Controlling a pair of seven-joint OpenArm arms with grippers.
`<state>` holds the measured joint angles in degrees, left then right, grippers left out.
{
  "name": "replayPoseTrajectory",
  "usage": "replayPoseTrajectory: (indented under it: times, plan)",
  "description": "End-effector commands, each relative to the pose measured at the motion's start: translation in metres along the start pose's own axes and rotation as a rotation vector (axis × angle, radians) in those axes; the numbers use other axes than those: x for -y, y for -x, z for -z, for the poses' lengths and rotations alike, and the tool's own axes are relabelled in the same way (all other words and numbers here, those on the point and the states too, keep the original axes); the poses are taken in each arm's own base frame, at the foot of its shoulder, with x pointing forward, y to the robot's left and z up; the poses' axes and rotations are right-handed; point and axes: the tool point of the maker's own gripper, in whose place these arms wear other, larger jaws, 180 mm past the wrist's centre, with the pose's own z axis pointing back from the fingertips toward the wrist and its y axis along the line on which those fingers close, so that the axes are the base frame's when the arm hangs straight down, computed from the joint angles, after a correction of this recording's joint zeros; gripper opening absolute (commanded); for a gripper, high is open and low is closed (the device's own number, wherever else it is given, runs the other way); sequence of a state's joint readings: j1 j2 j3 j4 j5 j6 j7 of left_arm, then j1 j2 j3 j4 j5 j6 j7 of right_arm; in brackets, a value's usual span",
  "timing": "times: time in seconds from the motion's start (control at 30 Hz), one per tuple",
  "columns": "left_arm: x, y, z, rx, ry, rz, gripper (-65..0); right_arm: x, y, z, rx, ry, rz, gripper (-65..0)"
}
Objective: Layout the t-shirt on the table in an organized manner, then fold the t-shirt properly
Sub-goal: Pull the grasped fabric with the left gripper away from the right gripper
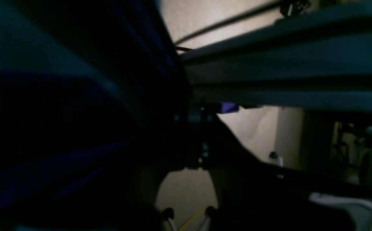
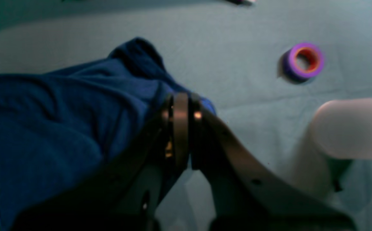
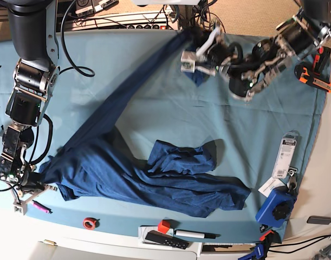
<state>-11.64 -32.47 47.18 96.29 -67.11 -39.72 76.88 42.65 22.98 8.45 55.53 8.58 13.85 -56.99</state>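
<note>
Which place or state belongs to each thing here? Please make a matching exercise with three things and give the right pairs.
Things:
1. t-shirt
2. roll of tape
3. right end effector

Places or states:
A. on the near table edge, apart from the cloth
B. stretched between both arms, its middle bunched on the table
C. shut on a corner of blue cloth, near the table's edge

Pairs: 1-B, 2-A, 3-C

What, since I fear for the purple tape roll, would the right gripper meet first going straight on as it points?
Probably the table, just past the t-shirt fold the right gripper is shut on. The tape roll lies off to one side, though depth is unclear.
</note>
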Motion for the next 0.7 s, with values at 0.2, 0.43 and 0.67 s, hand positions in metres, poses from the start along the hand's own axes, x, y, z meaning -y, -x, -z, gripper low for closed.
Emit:
replayPoseTrajectory:
  times: [0.2,0.43,0.67]
  plan:
    - [-0.031,0.051,-0.017,-0.221,-0.183,0.016,-65.0,0.009,-0.045,-0.031,0.133,0.015,-0.03,-65.0]
    - [-0.054,0.062,-0.03,-0.221,-0.316,0.04,-65.0,0.004,-0.012,-0.066,0.154,0.075,-0.157,-65.0]
    - [-0.055,0.063,-0.031,-0.229,-0.324,0.043,-65.0,0.03,0.052,-0.092,0.113,0.217,-0.259,-65.0]
